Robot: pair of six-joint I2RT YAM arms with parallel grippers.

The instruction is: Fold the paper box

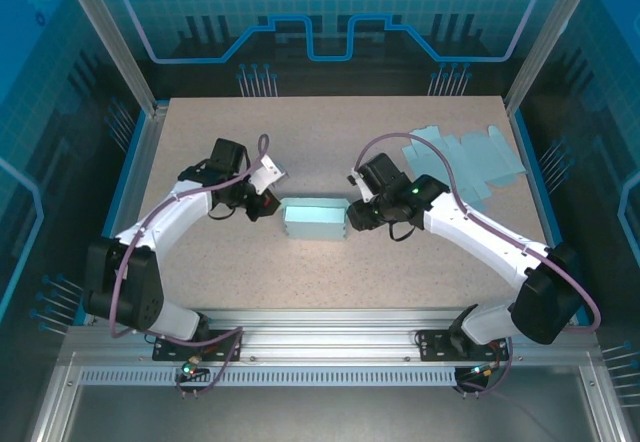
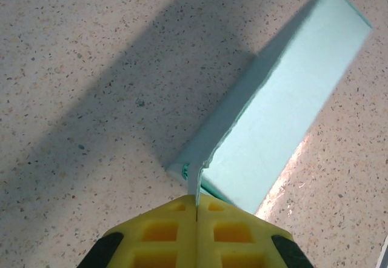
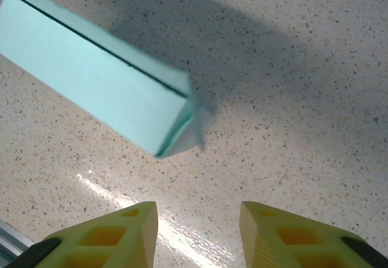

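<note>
Left gripper (image 2: 197, 210) is clamped shut on the thin end flap (image 2: 194, 180) of the paper box (image 1: 313, 219), which lies mid-table between the two arms. Right gripper (image 3: 199, 219) is held jaws apart, empty, just short of the box's other end, where a loose flap (image 3: 201, 128) sticks out.

Step judged: closing the ends. Next move likely needs that flap pushed in while the left end is steadied.

Surface: speckled beige table (image 1: 330, 132), flat blanks (image 1: 465, 157) laid at far right. Blue-lit enclosure (image 1: 330, 22) behind.
</note>
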